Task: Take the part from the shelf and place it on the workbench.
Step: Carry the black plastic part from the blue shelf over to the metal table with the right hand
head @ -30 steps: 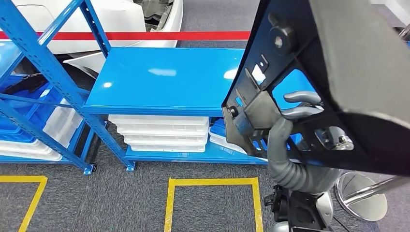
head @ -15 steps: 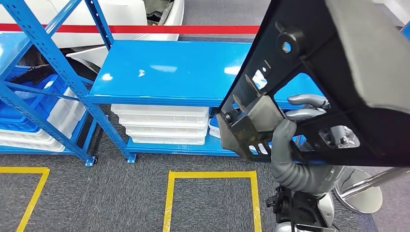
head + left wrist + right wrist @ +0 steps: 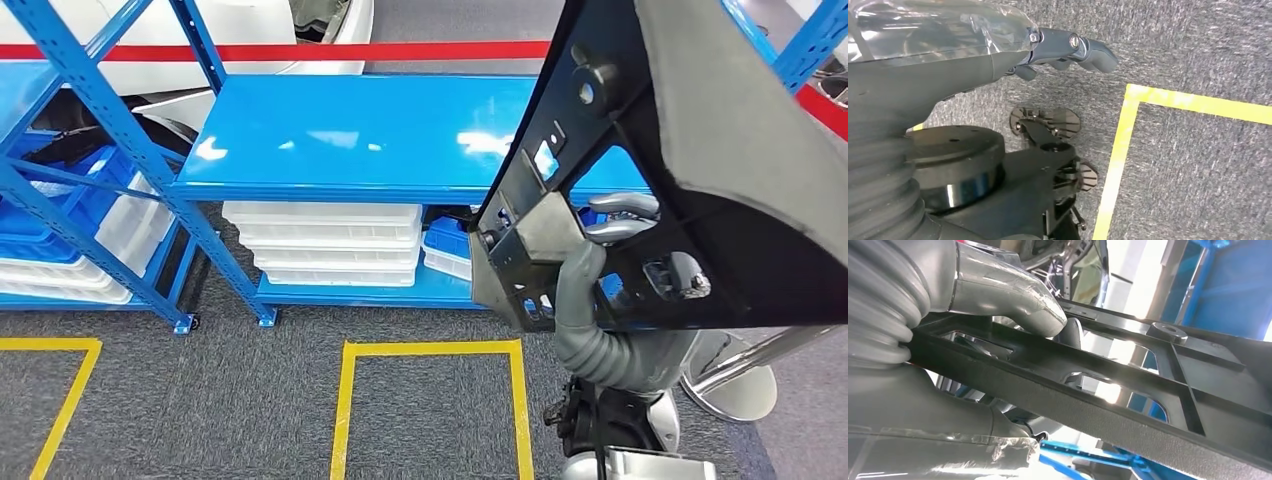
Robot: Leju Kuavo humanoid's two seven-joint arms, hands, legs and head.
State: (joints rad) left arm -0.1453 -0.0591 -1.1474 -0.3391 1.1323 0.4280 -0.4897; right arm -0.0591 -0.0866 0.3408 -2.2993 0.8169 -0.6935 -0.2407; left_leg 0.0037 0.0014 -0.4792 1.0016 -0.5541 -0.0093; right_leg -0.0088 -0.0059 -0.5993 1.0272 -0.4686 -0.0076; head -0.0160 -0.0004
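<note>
Right hand (image 3: pixel 600 250) grips large black perforated plastic part (image 3: pixel 640 150), sinking slightly; left hand (image 3: pixel 1068 47) hangs, fingers apart; no legible writing

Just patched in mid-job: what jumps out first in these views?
A big black part fills the right of the head view, held up close to the camera by the right robot hand. Behind it stands a blue shelf, white trays stacked under its top board. On the carpet in front lies a yellow tape square.
</note>
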